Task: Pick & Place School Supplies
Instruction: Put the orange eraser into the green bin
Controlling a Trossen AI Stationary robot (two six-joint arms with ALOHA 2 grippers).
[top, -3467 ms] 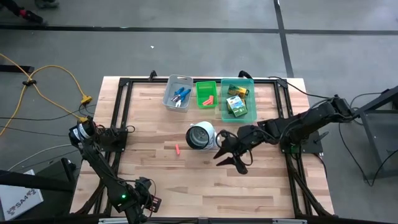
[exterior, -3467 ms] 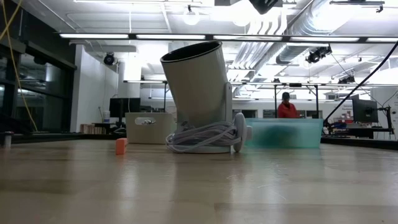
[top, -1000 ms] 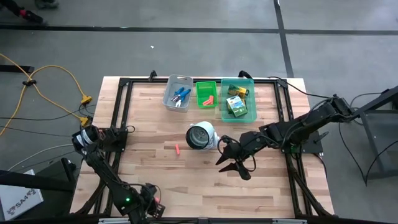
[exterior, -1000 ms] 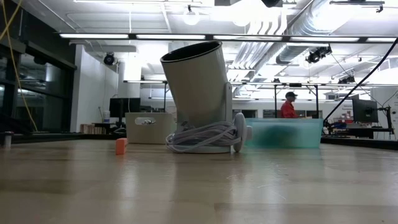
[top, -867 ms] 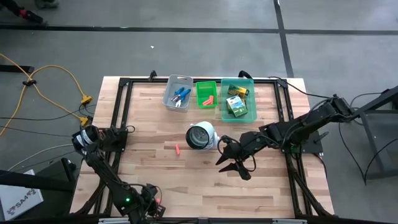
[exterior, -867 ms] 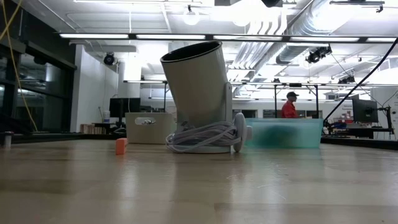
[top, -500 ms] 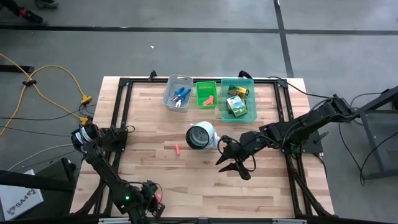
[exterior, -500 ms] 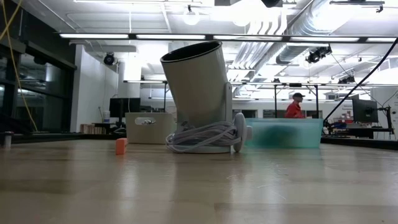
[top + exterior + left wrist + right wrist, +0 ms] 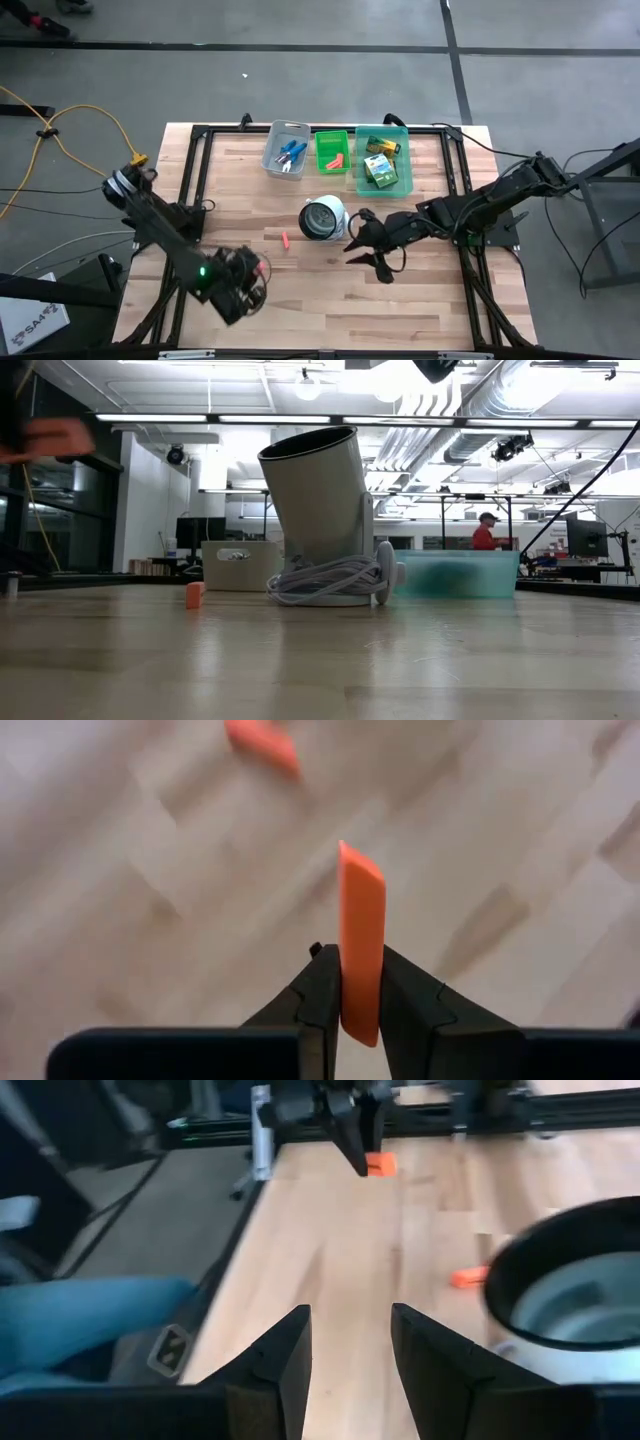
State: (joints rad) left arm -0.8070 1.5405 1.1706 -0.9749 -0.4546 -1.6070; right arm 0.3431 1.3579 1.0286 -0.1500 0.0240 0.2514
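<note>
Transport step: left gripper (image 9: 361, 988), at the table's 7 o'clock, pinches a red-pink stub (image 9: 361, 950), next bound for a hand-over to the right gripper; right gripper (image 9: 364, 246) waits part-open.

You are working in a robotics lab or workshop: a butcher-block surface (image 9: 300, 280) in a black metal frame (image 9: 196, 150) stands on bare concrete floor (image 9: 300, 85) with a yellow cable (image 9: 75, 140), and beyond it run exposed ceiling ducts (image 9: 530, 400), strip lights (image 9: 220, 418), monitors (image 9: 195, 532) and a person in red (image 9: 486, 532).
</note>
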